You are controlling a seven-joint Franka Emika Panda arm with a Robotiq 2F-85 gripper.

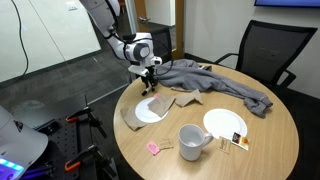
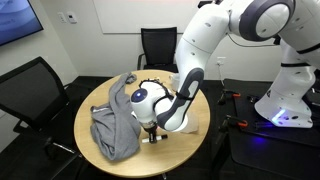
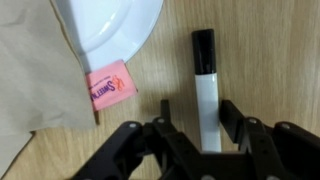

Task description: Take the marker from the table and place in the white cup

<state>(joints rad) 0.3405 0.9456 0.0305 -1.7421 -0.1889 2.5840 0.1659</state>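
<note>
The marker (image 3: 207, 80) has a white body and a black cap and lies flat on the wooden table (image 3: 260, 50). In the wrist view my gripper (image 3: 198, 103) is open, one finger on each side of the marker's body with a gap on the left side only. In both exterior views the gripper (image 1: 148, 78) (image 2: 152, 128) is low over the table near the edge, and the marker is under it. The white cup (image 1: 192, 141) stands upright near the table's front edge, apart from the gripper. The arm partly hides it in the exterior view with the arm in front.
A white plate (image 3: 115, 25) (image 1: 152, 110) on a brown napkin (image 3: 35, 80) lies beside the marker, with a pink packet (image 3: 110, 85) at its rim. Another plate (image 1: 224, 123) and a grey cloth (image 1: 215, 80) (image 2: 115, 125) lie on the table. Office chairs stand around it.
</note>
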